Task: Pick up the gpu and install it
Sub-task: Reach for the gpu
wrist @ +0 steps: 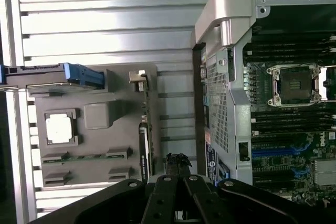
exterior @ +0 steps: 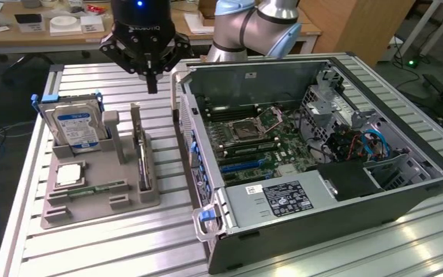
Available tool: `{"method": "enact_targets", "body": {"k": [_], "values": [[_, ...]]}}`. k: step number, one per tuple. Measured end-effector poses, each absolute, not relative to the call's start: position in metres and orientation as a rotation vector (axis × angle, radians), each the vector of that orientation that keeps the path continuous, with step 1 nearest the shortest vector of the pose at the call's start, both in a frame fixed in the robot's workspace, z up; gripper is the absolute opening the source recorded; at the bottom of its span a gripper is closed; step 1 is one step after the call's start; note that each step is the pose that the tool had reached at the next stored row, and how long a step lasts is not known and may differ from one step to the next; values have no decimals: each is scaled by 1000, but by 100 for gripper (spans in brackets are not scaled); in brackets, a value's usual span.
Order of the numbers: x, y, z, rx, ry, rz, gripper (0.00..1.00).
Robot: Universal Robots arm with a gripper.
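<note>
Black two-finger gripper (wrist: 178, 160), jaws closed on nothing, hung just beside the grey moulded parts tray (exterior: 102, 167). From the exterior view's left: silver hard drive with blue-white label (exterior: 75, 124); thin green-and-black gpu (exterior: 142, 164), on edge in its tray slot, ungrasped; open black computer case (exterior: 198, 115). Likely hazards were shut fingertips striking the card's upper edge — or clipping the nearby case wall.

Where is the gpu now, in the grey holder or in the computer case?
In the grey holder: the gpu stands on edge in its slot, outside the computer case, the gripper above, not touching.
</note>
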State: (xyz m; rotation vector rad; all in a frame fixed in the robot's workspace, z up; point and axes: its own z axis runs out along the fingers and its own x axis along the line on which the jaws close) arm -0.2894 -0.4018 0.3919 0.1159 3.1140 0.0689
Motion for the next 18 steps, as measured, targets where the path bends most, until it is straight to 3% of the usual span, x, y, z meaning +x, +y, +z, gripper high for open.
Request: {"method": "enact_targets", "body": {"k": [18], "values": [[-324, -402, 391, 116, 3114, 69, 11]]}}
